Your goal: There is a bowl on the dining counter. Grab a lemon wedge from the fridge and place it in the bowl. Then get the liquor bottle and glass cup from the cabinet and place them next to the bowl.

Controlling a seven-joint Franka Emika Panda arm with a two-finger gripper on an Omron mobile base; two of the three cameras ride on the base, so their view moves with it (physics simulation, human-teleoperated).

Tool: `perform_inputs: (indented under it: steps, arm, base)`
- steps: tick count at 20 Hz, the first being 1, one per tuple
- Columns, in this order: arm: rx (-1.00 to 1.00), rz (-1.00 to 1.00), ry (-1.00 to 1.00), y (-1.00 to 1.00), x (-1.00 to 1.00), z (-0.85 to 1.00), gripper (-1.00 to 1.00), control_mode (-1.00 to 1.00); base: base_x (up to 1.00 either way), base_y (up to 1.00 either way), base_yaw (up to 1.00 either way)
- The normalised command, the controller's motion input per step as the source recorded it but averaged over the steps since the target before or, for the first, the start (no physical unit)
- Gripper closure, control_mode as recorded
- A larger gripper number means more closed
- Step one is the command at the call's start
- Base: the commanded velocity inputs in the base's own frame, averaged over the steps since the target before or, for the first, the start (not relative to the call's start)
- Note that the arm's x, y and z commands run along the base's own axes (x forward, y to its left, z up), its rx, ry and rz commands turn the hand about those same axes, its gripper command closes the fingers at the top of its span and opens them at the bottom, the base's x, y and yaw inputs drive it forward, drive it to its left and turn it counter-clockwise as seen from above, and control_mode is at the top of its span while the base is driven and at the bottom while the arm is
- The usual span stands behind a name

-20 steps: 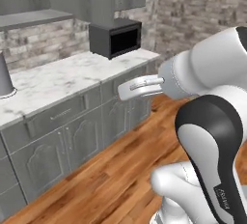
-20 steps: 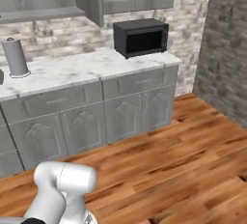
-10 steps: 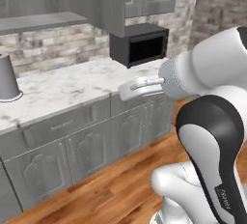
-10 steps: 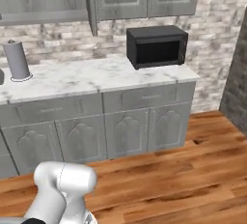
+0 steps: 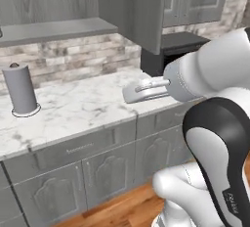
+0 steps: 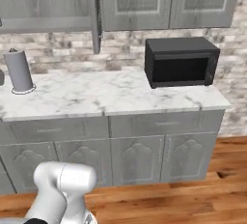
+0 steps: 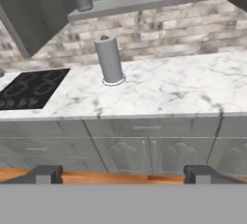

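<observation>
From the left base view I see the white marble counter (image 5: 83,108) with a grey paper-towel roll (image 5: 20,90), no fridge yet. Right base view: black microwave (image 6: 181,62); swinging the arm here could clip it. Hand view: gripper (image 7: 123,174) wide open, holding nothing; I can't tell where the lemon wedge is.

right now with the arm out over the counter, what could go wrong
1. The gripper is open and empty. The arm reaches forward toward the marble counter, so further driving could clip the counter edge.
2. The paper towel roll stands upright on the counter and might topple if the arm sweeps across.
3. An upper cabinet door hangs open near the microwave, and a raised arm could strike it.
</observation>
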Motion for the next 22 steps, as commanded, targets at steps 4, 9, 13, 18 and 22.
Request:
perform_inputs:
  steps: [4, 9, 13, 18, 22]
  arm:
    - [0.0, 0.0, 0.0, 0.0, 0.0, 0.0, -1.0, 1.0]
    - [0.0, 0.0, 0.0, 0.0, 0.0, 0.0, -1.0, 1.0]
    - [0.0, 0.0, 0.0, 0.0, 0.0, 0.0, -1.0, 1.0]
    - [0.0, 0.0, 0.0, 0.0, 0.0, 0.0, -1.0, 1.0]
    - [0.0, 0.0, 0.0, 0.0, 0.0, 0.0, -1.0, 1.0]
  base:
    - [0.91, 0.01, 0.11]
    - [0.77, 0.14, 0.01]
    - [0.64, 0.18, 0.05]
    - [0.23, 0.09, 0.32]
    - [0.13, 0.03, 0.4]
